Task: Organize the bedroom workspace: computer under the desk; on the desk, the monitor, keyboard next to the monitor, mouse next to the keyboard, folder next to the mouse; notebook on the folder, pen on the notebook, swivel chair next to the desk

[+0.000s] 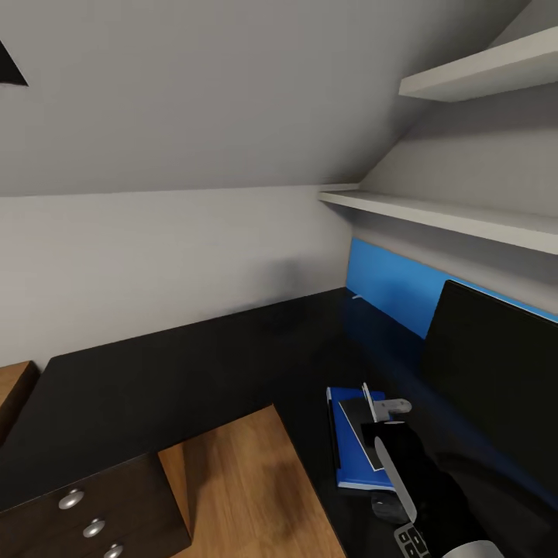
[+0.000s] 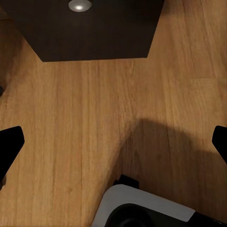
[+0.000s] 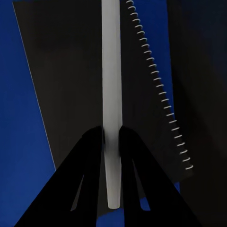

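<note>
The right end effector (image 3: 110, 135) reaches forward from five o'clock, clenched on the pen (image 3: 111, 71) above the notebook (image 1: 361, 422); the left end effector (image 2: 113, 142) hangs released over the floor (image 2: 85, 123).

The right tool (image 3: 110, 137) is showing two matte black, wedge-shaped fingers (image 3: 87, 179) tapering toward their tips. Behind it, in the head view, the arm (image 1: 422, 480) is wearing glossy black casing with a white-grey panel running lengthwise.

Attic home office: sloped ceiling (image 1: 194, 93), wall shelves (image 1: 449, 217), black desk (image 1: 194, 364) (monitor (image 1: 496, 364) on it), wood floor (image 1: 248, 488).
</note>
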Motion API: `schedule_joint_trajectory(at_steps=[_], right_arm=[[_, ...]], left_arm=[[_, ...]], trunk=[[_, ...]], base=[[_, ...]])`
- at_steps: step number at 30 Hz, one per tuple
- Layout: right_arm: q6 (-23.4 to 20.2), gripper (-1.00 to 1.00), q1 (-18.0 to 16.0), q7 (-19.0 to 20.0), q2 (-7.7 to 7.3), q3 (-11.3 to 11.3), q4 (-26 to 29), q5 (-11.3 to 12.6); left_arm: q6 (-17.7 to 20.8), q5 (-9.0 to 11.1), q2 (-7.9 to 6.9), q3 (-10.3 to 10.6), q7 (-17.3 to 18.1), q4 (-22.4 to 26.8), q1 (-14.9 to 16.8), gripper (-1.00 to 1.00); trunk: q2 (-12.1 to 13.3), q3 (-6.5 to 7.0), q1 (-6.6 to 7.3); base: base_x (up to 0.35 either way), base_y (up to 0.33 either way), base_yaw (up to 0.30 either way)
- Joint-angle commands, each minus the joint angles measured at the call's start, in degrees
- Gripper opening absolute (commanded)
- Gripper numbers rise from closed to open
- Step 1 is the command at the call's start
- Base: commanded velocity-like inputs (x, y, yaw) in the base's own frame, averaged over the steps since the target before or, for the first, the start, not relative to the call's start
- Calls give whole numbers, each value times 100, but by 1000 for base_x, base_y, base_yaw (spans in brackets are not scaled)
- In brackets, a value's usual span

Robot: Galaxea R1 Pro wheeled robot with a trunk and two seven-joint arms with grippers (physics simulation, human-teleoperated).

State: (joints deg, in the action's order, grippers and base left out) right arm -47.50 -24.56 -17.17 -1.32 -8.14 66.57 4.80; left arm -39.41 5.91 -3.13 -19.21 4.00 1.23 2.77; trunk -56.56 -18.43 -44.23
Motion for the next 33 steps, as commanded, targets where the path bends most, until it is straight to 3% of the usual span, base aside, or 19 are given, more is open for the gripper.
schedule_joint_trajectory(at_steps=[1,33], right_arm=[[-14,-100,-5,-32,-4,-14,2,75],[-14,-100,-5,-32,0,-29,-5,90]], left_arm=[[-15,59,-2,5,42,-7,4,100],[-6,59,-3,3,39,-8,4,100]], trunk=[[-5,-7,0],[-5,-7,0]], base=[[0,0,0],[0,0,0]])
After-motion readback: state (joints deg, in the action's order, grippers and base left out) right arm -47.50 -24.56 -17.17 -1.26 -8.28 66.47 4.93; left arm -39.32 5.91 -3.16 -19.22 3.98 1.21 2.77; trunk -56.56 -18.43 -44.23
